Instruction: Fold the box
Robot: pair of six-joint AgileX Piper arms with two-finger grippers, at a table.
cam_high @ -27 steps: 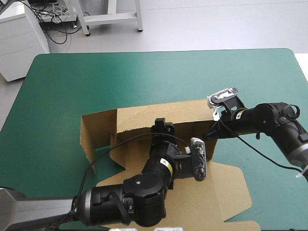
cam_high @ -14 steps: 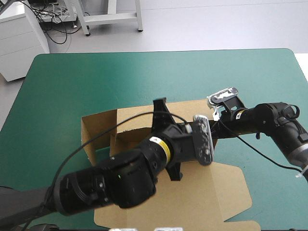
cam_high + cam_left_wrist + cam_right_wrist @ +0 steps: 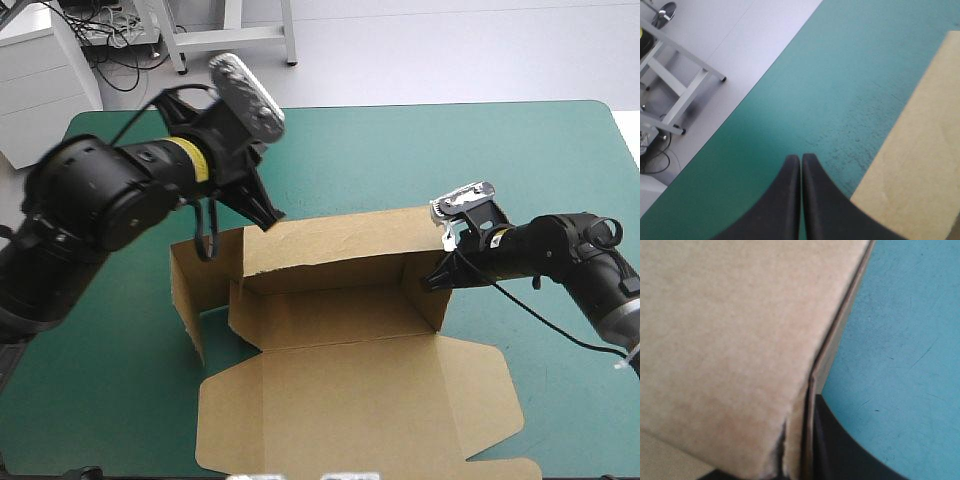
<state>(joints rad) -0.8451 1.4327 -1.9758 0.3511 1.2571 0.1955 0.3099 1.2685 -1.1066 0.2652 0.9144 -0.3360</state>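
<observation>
The brown box (image 3: 330, 300) sits mid-table as an open tray, its back wall (image 3: 340, 240) raised. Its lid (image 3: 360, 400) lies flat toward the front, and a side flap (image 3: 200, 265) splays out on the left. My left gripper (image 3: 271, 216) is shut and empty, its tip angled down high above the back wall's left end. In the left wrist view the fingers (image 3: 801, 162) meet over the teal-green cover, with the board (image 3: 920, 165) beside them. My right gripper (image 3: 436, 279) is shut on the box at its right wall; the board (image 3: 740, 340) fills the right wrist view beside one finger (image 3: 840, 450).
The teal-green cover (image 3: 420, 150) stretches from behind the box to the far edge (image 3: 765, 82). A white cabinet (image 3: 40, 80) stands off the far left corner. The left arm's bulk (image 3: 100, 200) hangs over the table's left part.
The left arm rose out of the box's inside and swung to the back left. Its fingers went from open to shut. The right gripper held still on the wall.
</observation>
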